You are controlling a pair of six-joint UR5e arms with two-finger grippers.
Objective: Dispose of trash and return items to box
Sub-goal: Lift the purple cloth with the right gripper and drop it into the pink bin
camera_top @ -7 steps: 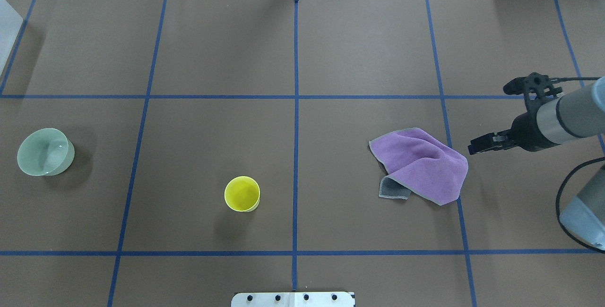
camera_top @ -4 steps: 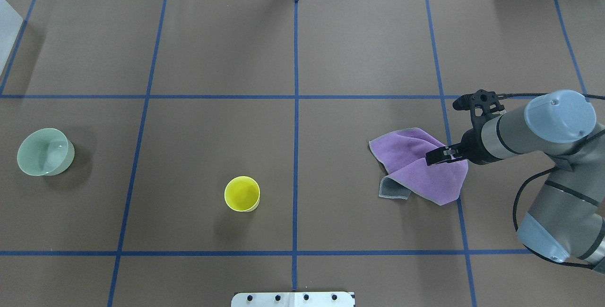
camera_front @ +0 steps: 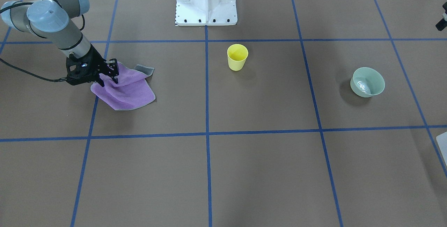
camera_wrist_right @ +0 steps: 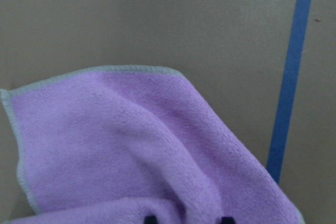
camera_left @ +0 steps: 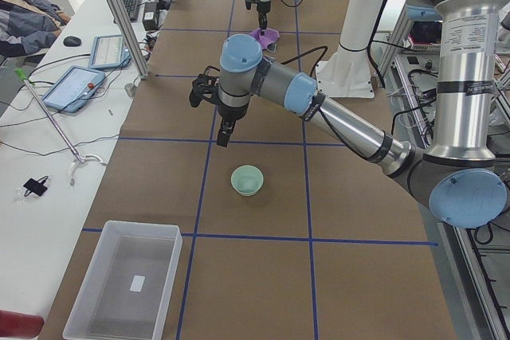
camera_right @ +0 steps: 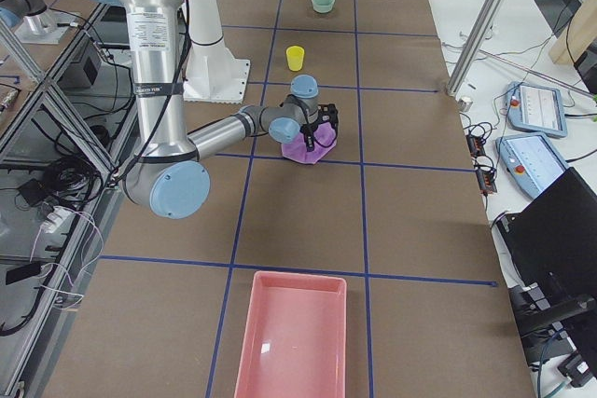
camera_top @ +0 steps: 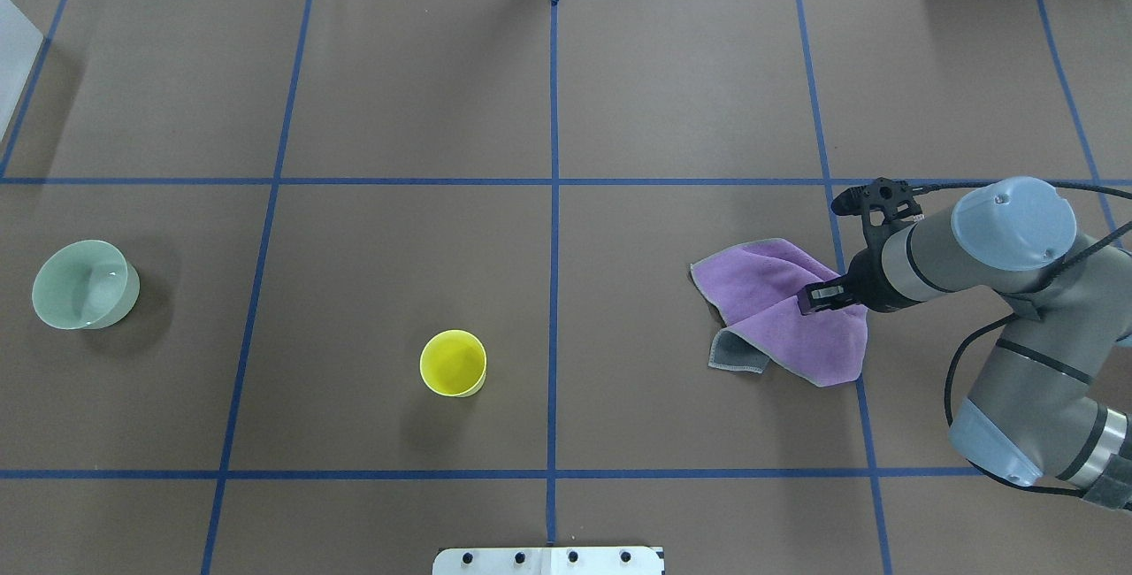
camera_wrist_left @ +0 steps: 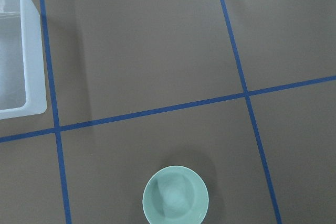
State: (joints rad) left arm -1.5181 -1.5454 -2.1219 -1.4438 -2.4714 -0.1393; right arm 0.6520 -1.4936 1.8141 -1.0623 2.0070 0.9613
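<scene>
Step in hand: cloth pickup, right arm. Right gripper (camera_front: 108, 80) is down on the purple cloth (camera_top: 783, 310), on the side nearest its arm. Jaws are apart with a raised fold between them. The wrist cam shows both fingertips (camera_wrist_right: 149, 217) at the frame bottom, sunk into the pile. Reads as open, not yet pinched, but the tips are mostly cropped, so closing may have begun.

Cloth lies crumpled on the table (camera_top: 398, 88), right half, one corner turned over showing grey.

Left gripper (camera_left: 224, 134) hangs above the table near the bowl (camera_top: 86, 284), touching nothing. Can't tell whether its jaws are apart or together, since no view shows them clearly.

Cup (camera_top: 453, 363) is upright, left of centre, with nothing near it. Clear bin (camera_left: 127, 288) sits at the left end, pink tray (camera_right: 291, 337) at the right end.

Task looks barely started: all three things are on the table.

Next, my read:
- Close on the fold.
- Lift straight up until the cloth hangs free of the table.
- Carry it to a container.

Risk: a shallow pinch on soft pile could slip on the lift.
</scene>
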